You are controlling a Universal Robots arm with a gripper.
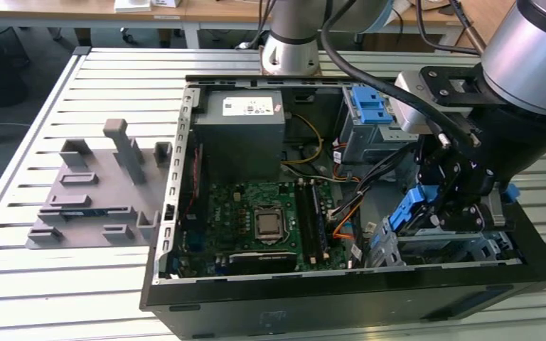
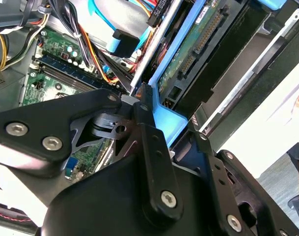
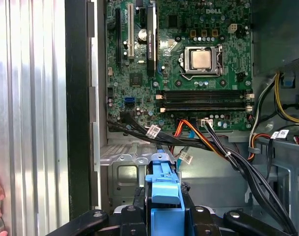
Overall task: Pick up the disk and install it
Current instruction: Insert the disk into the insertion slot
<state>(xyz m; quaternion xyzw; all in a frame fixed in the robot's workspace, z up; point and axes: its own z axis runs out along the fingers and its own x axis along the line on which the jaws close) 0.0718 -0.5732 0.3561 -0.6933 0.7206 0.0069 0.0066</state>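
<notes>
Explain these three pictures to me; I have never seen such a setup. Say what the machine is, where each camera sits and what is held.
The machine is a single robot arm ending in a black gripper, a clamp with fingers. The exterior view comes from a camera off the arm, looking down on a slatted metal table. On the table lies an open computer case, showing its green motherboard and grey power supply. A grey moulded fixture sits beside the case, at the exterior view's left. Both wrist views come from cameras riding on the arm, so they look closely into the case. The gripper is shut on the disk, a drive in a blue plastic frame, held inside the case at the exterior view's right.
</notes>
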